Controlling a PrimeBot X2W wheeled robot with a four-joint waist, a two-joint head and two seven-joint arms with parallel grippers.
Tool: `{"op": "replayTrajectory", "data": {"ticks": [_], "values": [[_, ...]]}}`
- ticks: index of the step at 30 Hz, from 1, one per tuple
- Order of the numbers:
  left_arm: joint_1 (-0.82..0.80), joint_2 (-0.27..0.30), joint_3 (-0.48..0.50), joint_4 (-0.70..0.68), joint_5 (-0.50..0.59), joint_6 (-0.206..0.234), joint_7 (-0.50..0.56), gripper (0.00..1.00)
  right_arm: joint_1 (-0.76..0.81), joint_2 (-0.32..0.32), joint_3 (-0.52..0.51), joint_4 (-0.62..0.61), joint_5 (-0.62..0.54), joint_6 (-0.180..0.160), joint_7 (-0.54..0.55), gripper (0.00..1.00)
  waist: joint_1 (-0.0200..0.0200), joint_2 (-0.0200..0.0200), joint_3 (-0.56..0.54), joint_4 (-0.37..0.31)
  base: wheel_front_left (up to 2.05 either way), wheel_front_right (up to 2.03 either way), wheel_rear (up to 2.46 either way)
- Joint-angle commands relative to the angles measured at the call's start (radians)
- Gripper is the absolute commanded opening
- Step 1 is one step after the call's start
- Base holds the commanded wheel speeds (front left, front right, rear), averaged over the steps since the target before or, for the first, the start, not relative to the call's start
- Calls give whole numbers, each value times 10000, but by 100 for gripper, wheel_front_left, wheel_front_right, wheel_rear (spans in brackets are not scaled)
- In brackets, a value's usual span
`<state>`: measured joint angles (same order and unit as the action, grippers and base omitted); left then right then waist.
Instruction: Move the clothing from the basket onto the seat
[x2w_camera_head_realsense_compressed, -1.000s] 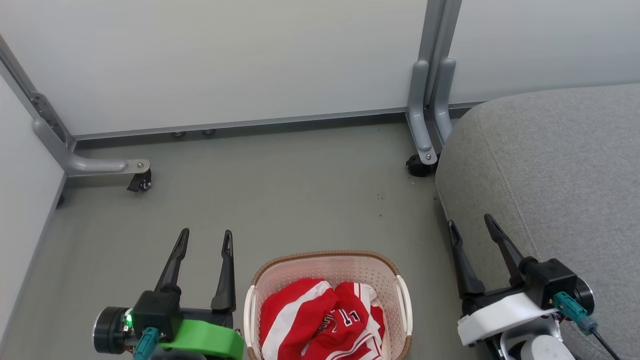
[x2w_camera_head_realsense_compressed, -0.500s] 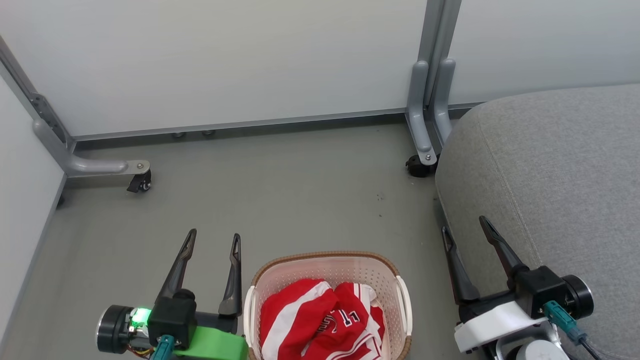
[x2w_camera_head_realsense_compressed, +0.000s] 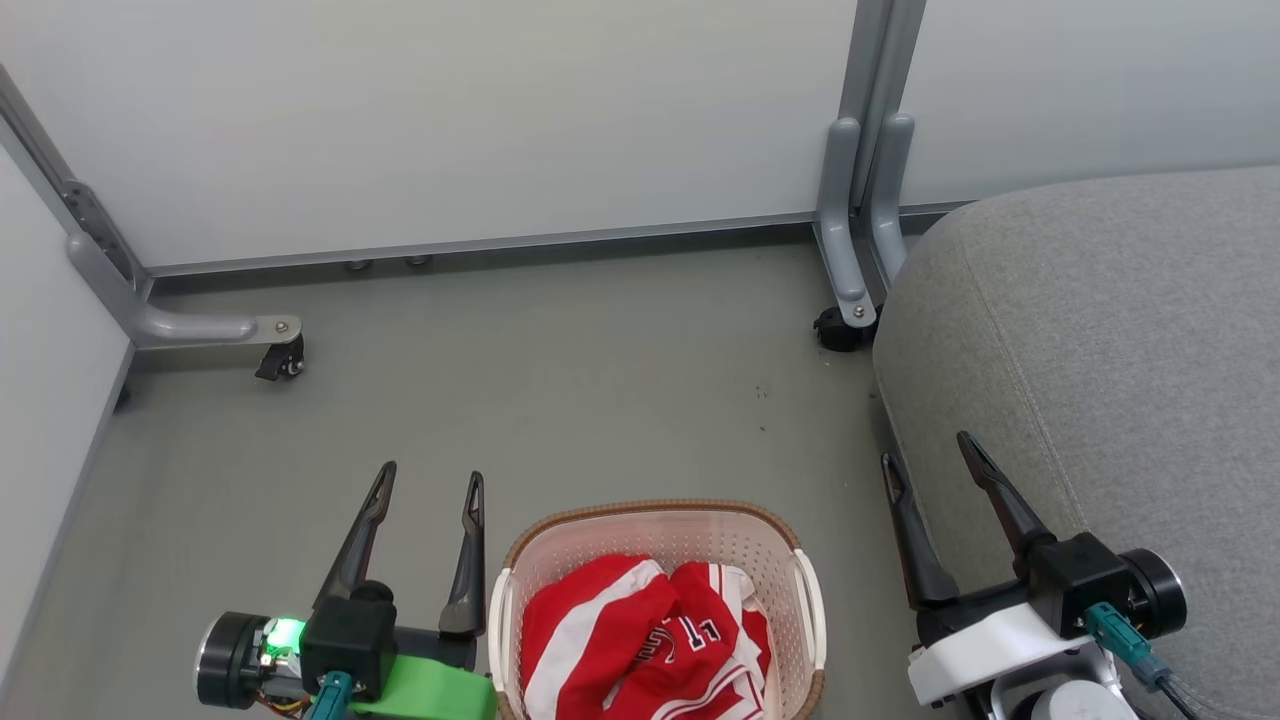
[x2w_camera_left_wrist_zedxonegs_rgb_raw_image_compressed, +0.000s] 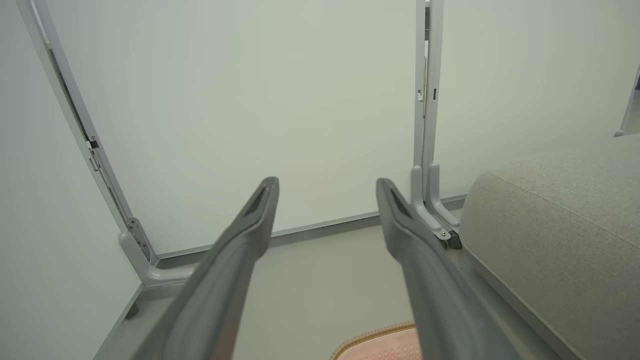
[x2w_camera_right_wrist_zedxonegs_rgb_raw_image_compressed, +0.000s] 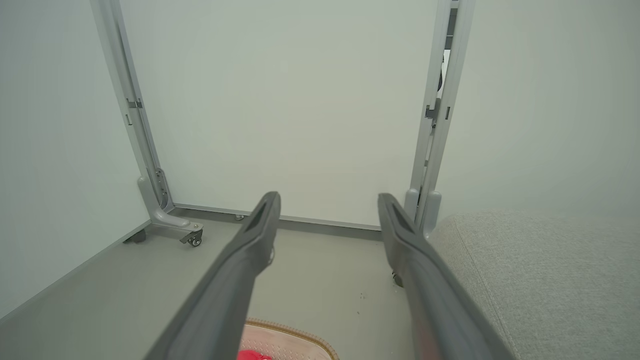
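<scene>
Both arms edge inward: left gripper (x2w_camera_head_realsense_compressed: 432, 471) and right gripper (x2w_camera_head_realsense_compressed: 924, 448) flank the basket (x2w_camera_head_realsense_compressed: 640, 508), jaws wide, empty. Clothing (x2w_camera_head_realsense_compressed: 640, 640) sits inside; the seat (x2w_camera_head_realsense_compressed: 1100, 330) holds nothing yet.

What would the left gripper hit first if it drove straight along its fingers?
Probably the white partition panel, well above its bottom rail. The open left gripper points out over the floor, passing left of the basket; its pitch is hard to judge.

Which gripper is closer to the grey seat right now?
Right. The right gripper hovers at the left edge of the seat; the left gripper is on the far side of the basket from it.
</scene>
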<state>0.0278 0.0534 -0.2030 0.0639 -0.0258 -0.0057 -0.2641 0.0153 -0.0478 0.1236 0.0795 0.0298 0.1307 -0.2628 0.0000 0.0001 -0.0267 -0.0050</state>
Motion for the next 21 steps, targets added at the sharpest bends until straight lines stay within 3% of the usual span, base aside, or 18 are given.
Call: {"op": "replayTrajectory", "data": {"ticks": [1, 14, 21], "values": [[48, 12, 14, 14, 93, -28, -7, 100, 81, -46, 3, -22, -7, 1, -31, 100, 0, -1, 0, 4, 0, 0, 0], [-267, -12, -163, 673, -7, -205, -7, 100, -124, -46, -213, -53, 239, 1, -31, 100, 0, -1, 668, 29, 0, 0, 0], [-1206, 24, -668, 1658, 287, -584, -5, 100, -734, -41, -938, -311, 465, 1, -31, 100, 0, -1, 2211, 70, 0, 0, 0]]}}
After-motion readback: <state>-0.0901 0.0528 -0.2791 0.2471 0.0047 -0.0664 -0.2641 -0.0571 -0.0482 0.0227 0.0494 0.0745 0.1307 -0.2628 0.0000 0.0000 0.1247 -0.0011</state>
